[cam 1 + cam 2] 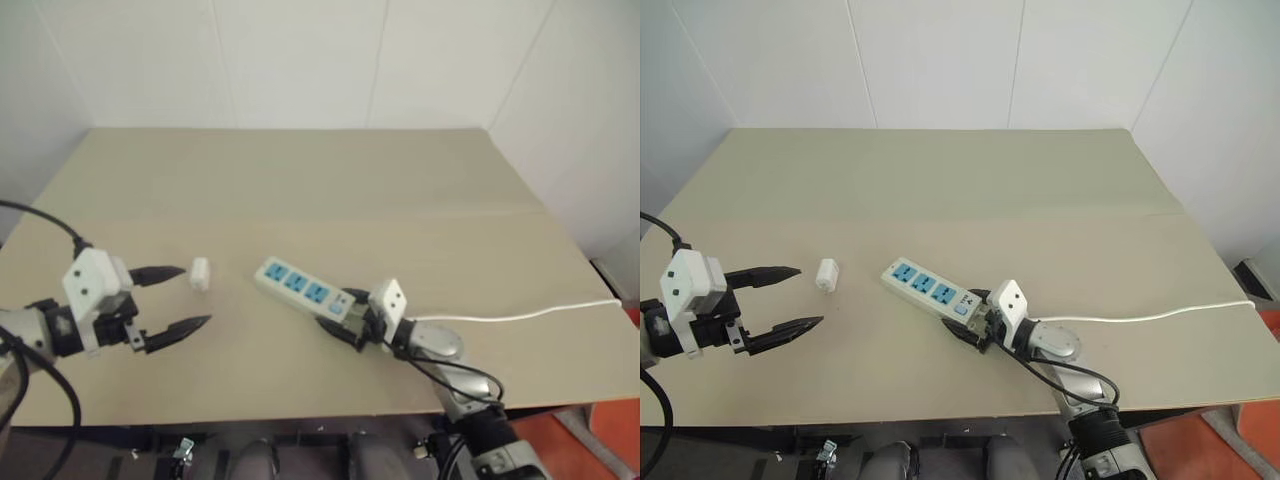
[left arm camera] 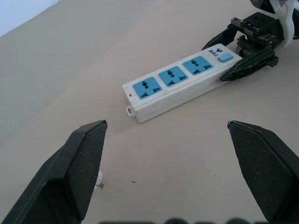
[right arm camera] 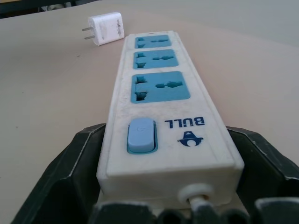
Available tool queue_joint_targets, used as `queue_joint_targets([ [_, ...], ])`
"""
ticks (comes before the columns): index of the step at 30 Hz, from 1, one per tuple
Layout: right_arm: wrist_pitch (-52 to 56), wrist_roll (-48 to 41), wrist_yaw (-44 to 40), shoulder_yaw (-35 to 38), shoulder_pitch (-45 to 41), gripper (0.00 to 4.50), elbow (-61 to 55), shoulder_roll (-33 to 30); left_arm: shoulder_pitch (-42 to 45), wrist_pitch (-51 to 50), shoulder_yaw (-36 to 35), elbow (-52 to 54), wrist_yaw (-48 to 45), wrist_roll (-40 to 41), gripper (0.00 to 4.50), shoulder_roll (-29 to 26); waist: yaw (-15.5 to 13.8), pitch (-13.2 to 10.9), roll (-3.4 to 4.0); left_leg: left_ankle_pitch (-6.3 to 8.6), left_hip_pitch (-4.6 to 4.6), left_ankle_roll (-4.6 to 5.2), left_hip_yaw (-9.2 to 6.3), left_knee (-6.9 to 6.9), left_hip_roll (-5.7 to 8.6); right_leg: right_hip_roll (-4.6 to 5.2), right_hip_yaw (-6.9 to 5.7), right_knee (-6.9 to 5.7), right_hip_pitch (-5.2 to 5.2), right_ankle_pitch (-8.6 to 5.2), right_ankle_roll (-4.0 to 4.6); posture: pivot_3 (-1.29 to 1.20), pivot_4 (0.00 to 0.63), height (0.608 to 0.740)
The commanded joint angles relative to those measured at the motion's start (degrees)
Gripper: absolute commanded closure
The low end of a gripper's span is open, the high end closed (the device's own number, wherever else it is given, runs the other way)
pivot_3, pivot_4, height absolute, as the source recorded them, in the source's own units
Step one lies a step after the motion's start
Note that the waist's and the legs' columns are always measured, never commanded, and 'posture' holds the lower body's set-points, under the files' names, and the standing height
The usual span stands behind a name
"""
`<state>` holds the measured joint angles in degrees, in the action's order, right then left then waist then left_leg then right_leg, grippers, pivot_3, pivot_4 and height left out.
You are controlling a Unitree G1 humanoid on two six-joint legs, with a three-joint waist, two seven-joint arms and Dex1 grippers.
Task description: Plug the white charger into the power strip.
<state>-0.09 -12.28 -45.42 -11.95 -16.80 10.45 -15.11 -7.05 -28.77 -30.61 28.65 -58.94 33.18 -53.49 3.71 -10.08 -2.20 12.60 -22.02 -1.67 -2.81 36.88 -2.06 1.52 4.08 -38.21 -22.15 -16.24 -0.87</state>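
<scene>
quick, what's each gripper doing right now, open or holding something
left gripper: open, empty, near the white charger.
right gripper: fingers either side of the switch end of the power strip; a firm grip cannot be told.

Looks like a bare lab or test room: plain beige table (image 1: 330,180) across mid-frame, white panelled walls (image 1: 300,60) along the top, orange-red floor (image 1: 590,440) at lower right.

The left gripper (image 2: 166,163) hangs with its black fingers (image 2: 74,172) spread wide above the beige tabletop (image 2: 70,70). Beyond them lies the power strip (image 2: 180,84), its switch end flanked by the right gripper (image 2: 245,53).
</scene>
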Motion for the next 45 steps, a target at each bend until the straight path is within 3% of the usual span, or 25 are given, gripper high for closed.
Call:
queue_joint_targets([
  [1, -1.2, 0.8, -1.1, -0.3, -0.2, 1.08, 3.7, 0.6, 0.6, 0.4, -1.4, 1.3, 0.3, 0.6, 0.00, -0.8, 0.1, 0.0, -0.02, 0.00, 0.01, 0.00, 0.00, 0.00, -0.01, -0.01, 0.00, 0.00, 0.01, 0.00, 0.01, 0.00, 0.150, 0.740],
  [8, -6.5, -0.4, -5.3, 1.0, -5.4, 1.08, 7.2, 1.1, 2.1, 0.7, -1.0, 0.2, -0.5, 0.7, 0.00, -1.9, 0.3, 0.1, -0.13, -0.02, 0.09, -0.03, 0.01, 0.00, -0.06, -0.09, 0.03, -0.01, 0.02, 0.09, 0.13, 0.00, 0.150, 0.740],
  [20, -13.7, -5.9, -30.4, 3.5, -14.6, 1.08, 14.4, -7.1, 4.6, 2.2, -1.4, -3.8, -4.1, 0.2, 0.00, -4.7, 0.0, -0.2, 0.21, 0.02, -0.33, -0.06, -0.01, -0.14, -0.05, -0.05, -0.07, 0.18, -0.28, 0.05, 0.13, 0.00, 0.150, 0.740],
  [24, -18.5, -6.5, -37.0, 2.8, -13.7, 1.08, 18.1, -5.7, 5.5, 2.5, -1.2, -5.3, -5.1, 0.3, 0.00, -5.4, -0.1, -0.2, 0.21, 0.03, -0.34, -0.06, 0.00, -0.14, -0.02, 0.00, -0.07, 0.17, -0.30, 0.04, 0.12, 0.00, 0.150, 0.740],
  [30, -19.6, -3.5, -39.3, 0.8, -15.2, 1.08, 24.1, -3.5, 10.5, 2.4, 2.1, -10.2, -7.4, 0.5, 0.00, -7.0, 0.2, -0.2, 0.25, 0.02, -0.22, -0.06, 0.00, -0.14, -0.04, -0.06, -0.06, 0.09, -0.25, 0.04, 0.12, 0.00, 0.150, 0.740],
  [37, -20.3, -1.9, -39.5, 0.6, -15.8, 1.08, 26.9, -2.4, 32.3, -12.5, 12.9, -22.5, -2.4, 0.9, 0.00, -11.8, 0.3, -0.2, 0.23, 0.02, -0.21, -0.07, -0.10, -0.04, -0.05, -0.14, -0.13, 0.01, -0.20, 0.03, 0.10, 0.00, 0.150, 0.740],
  [40, -20.6, -1.6, -39.3, 0.8, -15.5, 1.08, 27.0, -2.1, 52.0, -29.5, 24.1, -31.4, 5.9, -4.2, 0.00, -11.4, 0.2, -0.2, 0.17, 0.01, -0.18, -0.06, -0.14, -0.02, 0.00, -0.15, -0.13, -0.06, -0.16, -0.01, 0.02, 0.00, 0.150, 0.740],
  [45, -19.9, -1.0, -37.2, 0.6, -13.5, 1.08, 24.5, -1.7, 80.9, -51.3, 37.8, -51.0, 20.4, -16.3, 0.00, -0.4, -0.1, -0.2, 0.13, 0.01, -0.22, -0.06, -0.26, 0.12, 0.10, -0.18, -0.15, -0.37, -0.17, -0.13, -0.17, 0.00, 0.150, 0.740],
])
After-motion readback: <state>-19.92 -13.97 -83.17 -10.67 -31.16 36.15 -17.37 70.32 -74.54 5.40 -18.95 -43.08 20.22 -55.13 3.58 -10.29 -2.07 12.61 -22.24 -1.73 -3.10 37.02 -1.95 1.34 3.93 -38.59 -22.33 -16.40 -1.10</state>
